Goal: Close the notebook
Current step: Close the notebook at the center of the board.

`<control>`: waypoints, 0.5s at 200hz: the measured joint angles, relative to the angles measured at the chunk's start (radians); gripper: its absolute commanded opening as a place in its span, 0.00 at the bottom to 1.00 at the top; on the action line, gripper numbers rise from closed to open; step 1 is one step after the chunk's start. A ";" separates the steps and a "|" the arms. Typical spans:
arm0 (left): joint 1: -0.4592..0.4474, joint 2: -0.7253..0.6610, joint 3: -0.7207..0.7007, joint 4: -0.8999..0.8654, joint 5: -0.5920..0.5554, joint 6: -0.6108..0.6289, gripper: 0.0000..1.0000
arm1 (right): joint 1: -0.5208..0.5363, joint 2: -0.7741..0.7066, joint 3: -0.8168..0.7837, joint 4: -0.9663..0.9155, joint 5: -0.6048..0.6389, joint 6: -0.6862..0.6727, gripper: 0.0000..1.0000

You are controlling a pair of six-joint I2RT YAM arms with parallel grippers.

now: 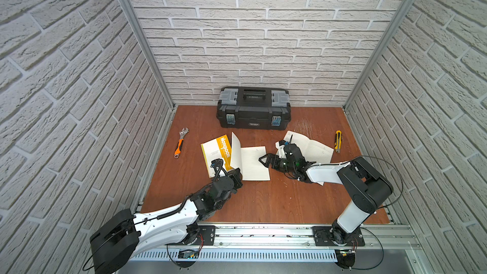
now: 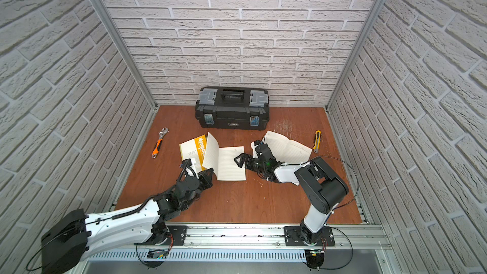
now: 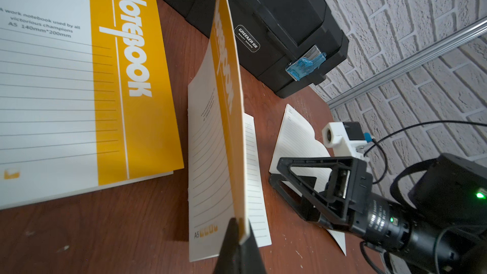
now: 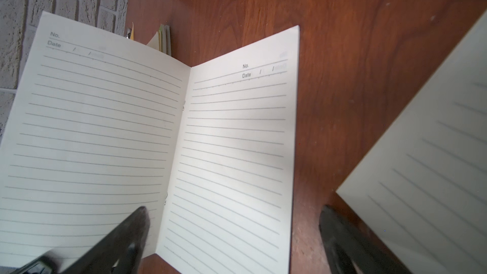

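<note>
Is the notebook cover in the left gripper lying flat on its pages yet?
No, the notebook cover stands raised off the lined pages, pinched by the left gripper.

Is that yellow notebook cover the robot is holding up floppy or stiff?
Probably fairly floppy: the cover bends in a clear curve as the left tool pinches only one edge. Likely light, being thin card. A gentle push should fold it shut.

The notebook (image 1: 254,163) is matt paper, the table (image 1: 263,201) smooth grained wood, the toolbox (image 1: 253,117) matt black plastic.
</note>
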 measured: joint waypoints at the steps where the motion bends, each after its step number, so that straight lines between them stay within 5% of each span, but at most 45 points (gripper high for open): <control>1: 0.000 0.000 0.000 0.000 0.000 0.000 0.00 | 0.001 -0.001 0.001 -0.001 0.000 0.000 1.00; 100: 0.005 0.033 0.000 0.007 0.000 0.000 0.00 | 0.070 0.058 0.055 0.026 -0.003 0.024 1.00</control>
